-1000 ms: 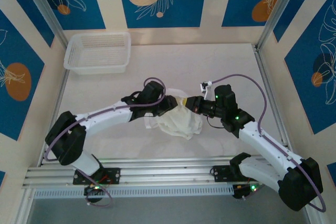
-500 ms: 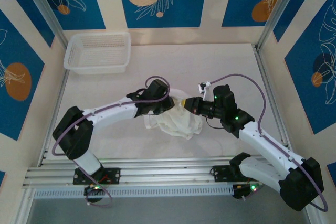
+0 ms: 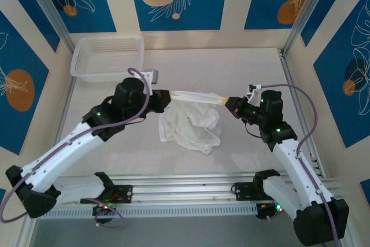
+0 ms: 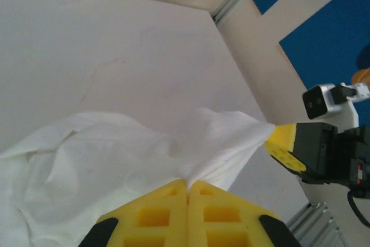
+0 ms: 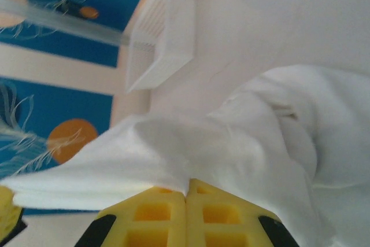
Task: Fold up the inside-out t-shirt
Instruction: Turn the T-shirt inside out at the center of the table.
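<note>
- The inside-out t-shirt (image 3: pixel 191 126) is at the middle of the desk (image 3: pixel 243 65), between the left arm (image 3: pixel 87 137) and the right arm (image 3: pixel 289 148).
- One edge of it is held up as a taut white band running left to right. The rest sags just near of that band in a crumpled heap that seems to rest on the desk.
- The left jaws are closed on the left end of the band. In the left wrist view the yellow pads (image 4: pixel 156 218) meet, with cloth fanning out from between them.
- The right jaws are closed on the right end. In the right wrist view its yellow pads (image 5: pixel 222 221) are likewise pressed together over a pinch of fabric.
- A white mesh basket (image 3: pixel 108 56) stands at the far left corner, well apart from the shirt.
- Handling, as I judge it: the shirt is light, soft and limp. It will keep no shape, and whatever is unsupported will droop and bunch, as the heap shows.
- Thin cotton in a small pinch may slide out if the arms pull hard against each other, so gentle tension is safer.
- The best holds are probably corners of the hem or the shoulder seams, where the cloth is doubled. Which edge is held now I cannot tell.
- The shirt is not yet spread flat, so folding proper looks not yet begun.
</note>
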